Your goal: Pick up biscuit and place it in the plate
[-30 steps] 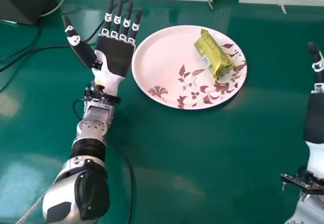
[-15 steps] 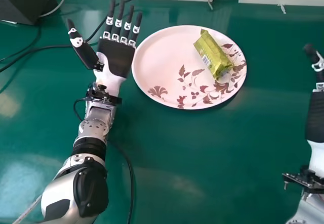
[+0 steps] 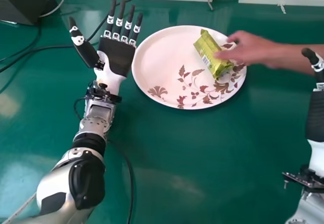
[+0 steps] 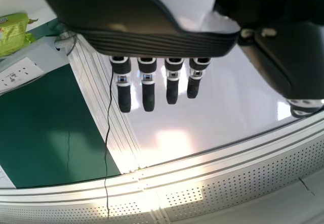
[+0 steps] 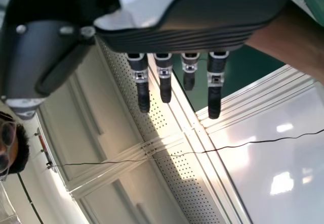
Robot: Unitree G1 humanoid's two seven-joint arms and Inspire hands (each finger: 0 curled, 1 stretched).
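A person's hand is crossing the plate at its right rim, over the biscuit lying inside. Left of the plate, the left robot hand is resting open, empty; well right, the right robot hand likewise.

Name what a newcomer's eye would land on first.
Probably a person's bare hand, in from the head view's right, its fingers at the green biscuit packet on the pale pink plate. Next, the left robot hand, black fingers straight, just left of the plate.
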